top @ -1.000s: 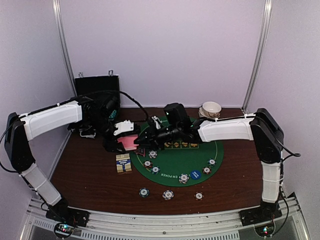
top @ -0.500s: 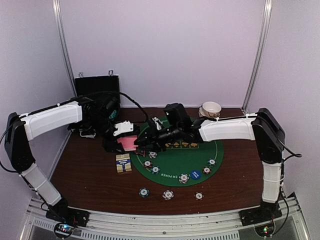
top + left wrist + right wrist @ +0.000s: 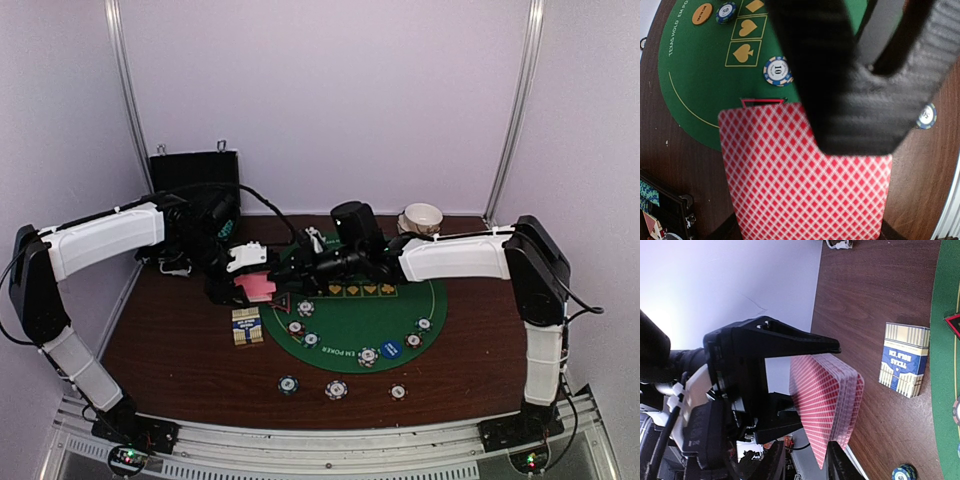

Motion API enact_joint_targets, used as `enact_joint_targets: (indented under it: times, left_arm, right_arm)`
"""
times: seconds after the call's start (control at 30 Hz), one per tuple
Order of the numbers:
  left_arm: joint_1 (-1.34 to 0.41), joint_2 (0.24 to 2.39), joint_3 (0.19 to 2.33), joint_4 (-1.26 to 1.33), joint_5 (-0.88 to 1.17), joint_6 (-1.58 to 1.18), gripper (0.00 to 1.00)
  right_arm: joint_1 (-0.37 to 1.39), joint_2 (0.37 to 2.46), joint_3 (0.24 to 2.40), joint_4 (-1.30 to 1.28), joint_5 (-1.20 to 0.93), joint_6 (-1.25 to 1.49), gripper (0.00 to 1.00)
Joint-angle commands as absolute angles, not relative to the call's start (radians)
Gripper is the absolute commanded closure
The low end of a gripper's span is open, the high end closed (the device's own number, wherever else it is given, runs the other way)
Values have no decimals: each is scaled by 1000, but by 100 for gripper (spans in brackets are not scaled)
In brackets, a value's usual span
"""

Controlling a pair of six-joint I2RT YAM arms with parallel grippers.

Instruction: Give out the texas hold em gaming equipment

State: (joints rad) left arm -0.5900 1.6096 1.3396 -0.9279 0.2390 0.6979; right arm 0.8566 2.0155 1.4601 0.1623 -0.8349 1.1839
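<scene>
- Left end effector (image 3: 232,284) is clamped tight on the deck of pink-backed playing cards (image 3: 259,289), held above the worktop (image 3: 170,350) by the green mat's (image 3: 350,325) left edge
- Right end effector (image 3: 805,466) has its jaws slightly apart around the deck's corner

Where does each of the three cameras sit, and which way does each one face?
Top external: fixed above and behind the arm bases, looking down on the brown wooden table and round green felt mat; both white arms show.
Left wrist: on the left arm, looking down past the right tool's black finger at the pink-backed deck of playing cards it clamps.
Right wrist: on the right arm, looking sideways at the left tool; its own fingertips show at the bottom.
Shared: all three show that deck.
</scene>
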Motion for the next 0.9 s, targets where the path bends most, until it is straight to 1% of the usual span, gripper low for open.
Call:
enact_joint_targets:
  times: [0.0, 0.17, 0.27, 0.37, 0.57, 0.7, 0.87]
  left_arm:
    - [-589, 1589, 1341, -909, 240, 707, 87]
    - [-589, 1598, 1345, -909, 242, 704, 87]
    - [-589, 1602, 1348, -909, 241, 702, 88]
    - [-589, 1604, 1349, -909, 239, 703, 88]
    - [-589, 1606, 1351, -909, 237, 702, 90]
    - [-589, 1606, 1352, -914, 233, 703, 91]
    - [-589, 1603, 1354, -919, 229, 703, 93]
  right_arm:
    - [854, 2021, 1480, 272, -862, 1244, 71]
    - [858, 2034, 1496, 296, -875, 1264, 74]
    - [857, 2037, 1498, 310, -880, 1275, 80]
    - [859, 2044, 1504, 324, -890, 1287, 83]
    - [860, 2059, 1516, 322, -900, 1290, 84]
    - [859, 2058, 1514, 305, -900, 1280, 93]
    - [849, 2039, 1486, 283, -895, 1258, 100]
